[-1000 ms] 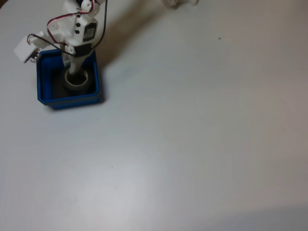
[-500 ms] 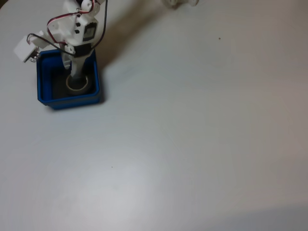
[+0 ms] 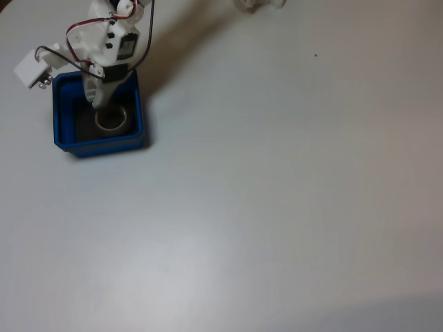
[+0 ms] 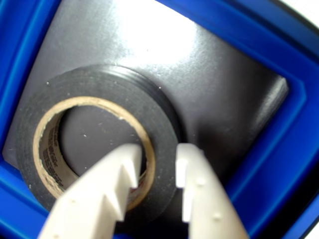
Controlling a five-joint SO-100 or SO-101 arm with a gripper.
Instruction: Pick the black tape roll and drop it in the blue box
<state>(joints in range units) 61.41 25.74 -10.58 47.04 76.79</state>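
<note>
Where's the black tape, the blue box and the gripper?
black tape roll (image 4: 159, 107), wrist view, on its black top face.
blue box (image 3: 97, 144), fixed view, on its near rim.
gripper (image 4: 157, 167), wrist view, midway between its white fingertips.

Tape roll (image 4: 94, 144) in box (image 3: 62, 135), hand (image 4: 157, 172) above.

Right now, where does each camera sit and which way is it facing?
Fixed view: sits high above the white table, looking down; the blue box lies at upper left with the white arm reaching into it from the top edge.
Wrist view: rides on the gripper, looking down into the box from close up; both white fingers enter from the bottom edge, slightly apart, straddling the rim of the black tape roll.
Shared: both show the tape roll lying flat on the box's dark floor.
</note>
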